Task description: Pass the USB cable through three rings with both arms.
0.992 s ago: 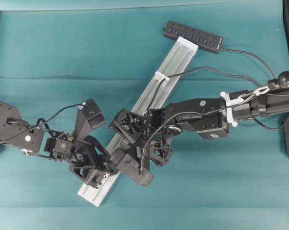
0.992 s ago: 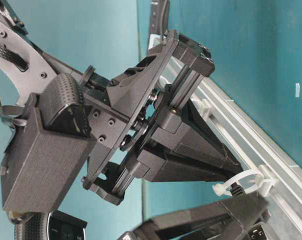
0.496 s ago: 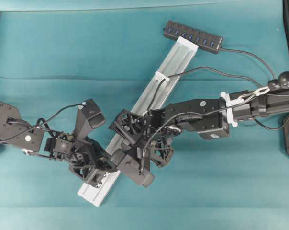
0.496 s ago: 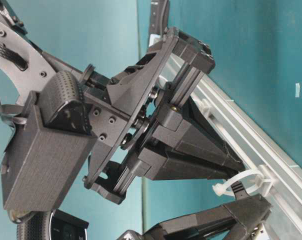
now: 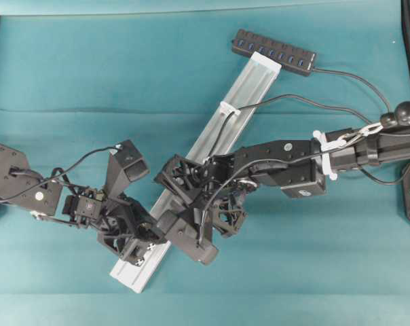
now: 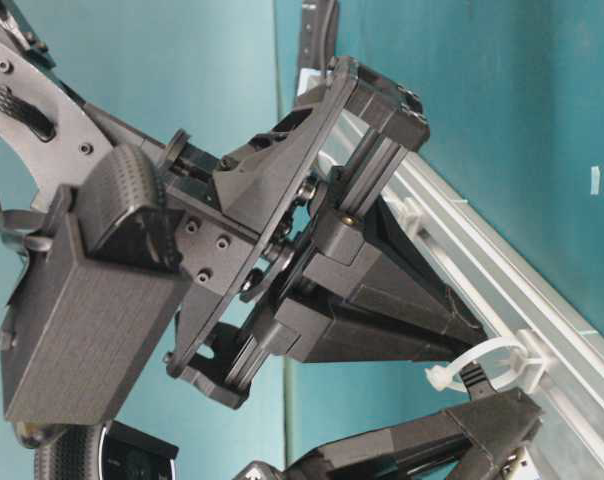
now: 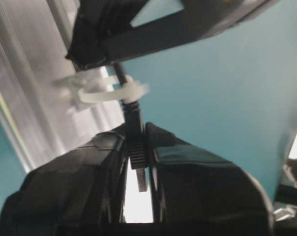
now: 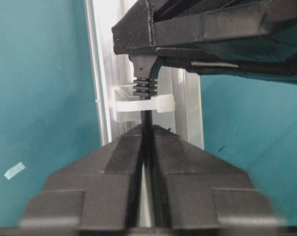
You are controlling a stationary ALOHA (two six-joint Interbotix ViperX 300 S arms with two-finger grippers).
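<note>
The USB cable (image 5: 293, 100) runs from the hub through the upper ring (image 5: 229, 109) and down along the rail under my right arm. In the left wrist view its plug (image 7: 135, 147) sticks through a whitish ring (image 7: 114, 93), and my left gripper (image 7: 136, 129) is shut on the plug just past it. In the right wrist view my right gripper (image 8: 147, 129) has its jaws tight either side of the thin cord on the other side of the same ring (image 8: 143, 105). The table-level view shows that ring (image 6: 477, 365) between both grippers' tips. A third ring is hidden.
The silver rail (image 5: 246, 88) lies diagonally on the teal cloth, with the black multi-port hub (image 5: 274, 51) at its upper end. Both arms crowd over the rail's lower half. A small scrap of tape (image 8: 14, 170) lies on the cloth.
My left gripper has shut on the plug where it comes out of the ring. The right gripper and the rail show almost no movement.
</note>
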